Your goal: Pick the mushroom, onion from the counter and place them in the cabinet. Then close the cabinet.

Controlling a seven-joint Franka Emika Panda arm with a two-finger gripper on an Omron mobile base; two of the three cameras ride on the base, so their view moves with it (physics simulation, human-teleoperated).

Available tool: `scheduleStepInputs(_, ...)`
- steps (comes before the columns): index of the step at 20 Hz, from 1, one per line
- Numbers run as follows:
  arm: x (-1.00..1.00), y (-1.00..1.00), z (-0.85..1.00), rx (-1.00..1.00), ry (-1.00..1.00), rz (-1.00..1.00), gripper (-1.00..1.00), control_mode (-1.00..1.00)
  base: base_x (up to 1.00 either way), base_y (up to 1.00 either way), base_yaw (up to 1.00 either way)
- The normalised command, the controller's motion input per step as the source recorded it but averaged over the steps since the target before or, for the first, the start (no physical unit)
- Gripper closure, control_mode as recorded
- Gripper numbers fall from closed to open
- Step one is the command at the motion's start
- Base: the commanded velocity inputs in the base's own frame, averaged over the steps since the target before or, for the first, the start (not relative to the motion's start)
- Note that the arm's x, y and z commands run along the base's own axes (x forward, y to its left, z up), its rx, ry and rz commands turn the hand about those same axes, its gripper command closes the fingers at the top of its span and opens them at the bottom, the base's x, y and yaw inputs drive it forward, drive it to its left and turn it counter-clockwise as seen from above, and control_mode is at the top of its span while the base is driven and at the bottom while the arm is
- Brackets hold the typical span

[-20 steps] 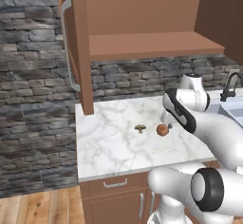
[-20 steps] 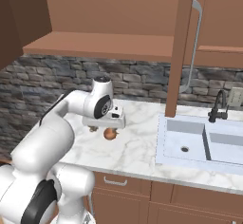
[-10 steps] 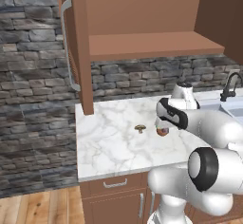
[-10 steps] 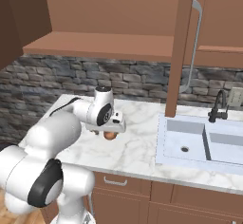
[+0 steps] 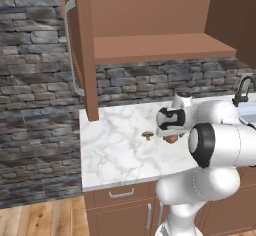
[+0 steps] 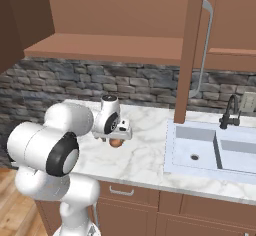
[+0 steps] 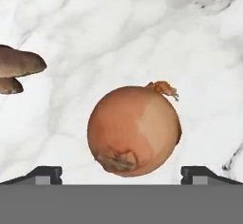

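The reddish-brown onion (image 7: 134, 130) lies on the white marble counter (image 5: 115, 155), right under my hand. My gripper (image 7: 122, 173) is open, one dark fingertip (image 7: 45, 173) on each side of the onion and not touching it. From the sides, the gripper (image 5: 169, 132) hangs low over the onion (image 6: 116, 142), which peeks out beneath it. The small tan mushroom (image 5: 147, 135) sits on the counter just left of the onion, and shows at the left edge in the hand view (image 7: 16, 66). The wooden cabinet (image 5: 155, 47) above stands open, its shelf bare.
An open cabinet door (image 5: 80, 45) with a silver bar handle hangs over the counter's left end; the other door (image 6: 192, 50) hangs near the sink (image 6: 210, 145). A dark faucet (image 6: 230, 112) stands behind the sink. A stone wall backs the counter.
The arm has folded forward and the hand has come down over the onion. The jaws stayed open. The onion and mushroom have not moved.
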Motion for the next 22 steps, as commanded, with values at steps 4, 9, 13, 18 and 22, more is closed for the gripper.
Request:
scheduleStepInputs(4, 0.46, 0.00, -0.60, 0.00, 0.00, 0.00, -1.00, -1.00, 0.00, 0.00, 0.00)
scheduleStepInputs(9, 0.46, 0.00, -0.52, 0.00, -0.01, 0.00, -1.00, -1.00, 0.00, 0.00, 0.00)
scheduleStepInputs(13, 0.01, -0.02, -0.19, 0.00, 0.00, 0.00, 1.00, -1.00, 0.00, 0.00, 0.00)
scheduleStepInputs(18, -0.17, -0.10, -0.02, 0.01, -0.09, 0.00, 1.00, -1.00, 0.00, 0.00, 0.00)
scheduleStepInputs(22, -1.00, 0.00, 0.36, 0.00, -0.27, 0.02, 1.00, -1.00, 0.00, 0.00, 0.00)
